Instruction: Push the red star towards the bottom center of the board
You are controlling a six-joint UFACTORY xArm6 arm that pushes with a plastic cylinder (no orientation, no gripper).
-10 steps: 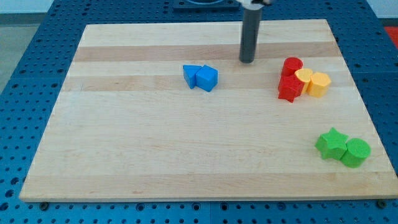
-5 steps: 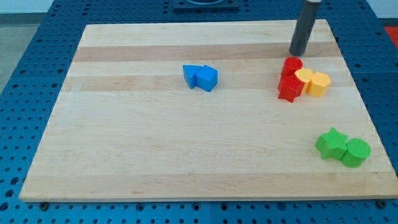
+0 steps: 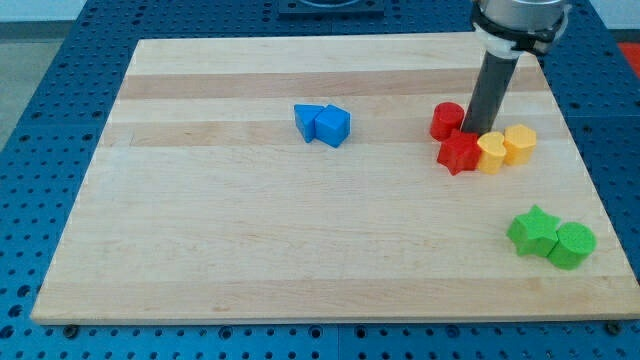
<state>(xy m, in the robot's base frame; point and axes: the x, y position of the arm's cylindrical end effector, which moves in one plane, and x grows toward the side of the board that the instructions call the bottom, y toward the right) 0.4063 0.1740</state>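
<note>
No claw here, so nothing grasps: my tip [image 3: 479,131] sits just behind the red star [image 3: 459,153], which lies toward the view's bottom-left of it.

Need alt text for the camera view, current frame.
My tip sits among the cluster at the board's right, just behind the red star, with a red cylinder to the left and two yellow blocks to the right. Two blue blocks lie centre-top, two green blocks lower right.
</note>
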